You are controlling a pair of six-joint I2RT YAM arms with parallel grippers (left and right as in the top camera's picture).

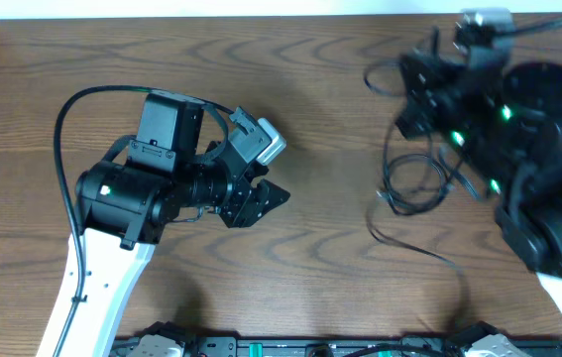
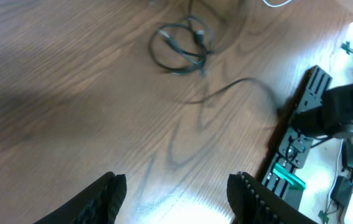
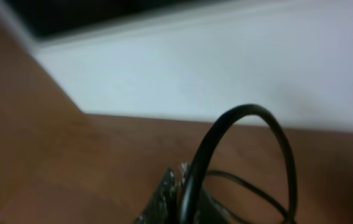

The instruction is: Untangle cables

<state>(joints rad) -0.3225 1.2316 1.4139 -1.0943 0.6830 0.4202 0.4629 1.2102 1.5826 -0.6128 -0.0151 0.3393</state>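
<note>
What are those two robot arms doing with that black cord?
They're untangling a black cord lying in loops on the table. The right gripper is by the cord's far end, but it's too blurry to say if it's holding it. The left gripper is open and empty, off to the side.

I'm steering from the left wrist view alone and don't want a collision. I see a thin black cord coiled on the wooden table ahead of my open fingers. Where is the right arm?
Observer: Overhead, the right arm hangs over the table's right side. It is close beside the thin black cord, on the side away from your left gripper.
Operator: Is it holding anything?
Observer: I cannot tell. The right wrist view shows a black loop arching close before its camera, too blurred to show a grip.
</note>
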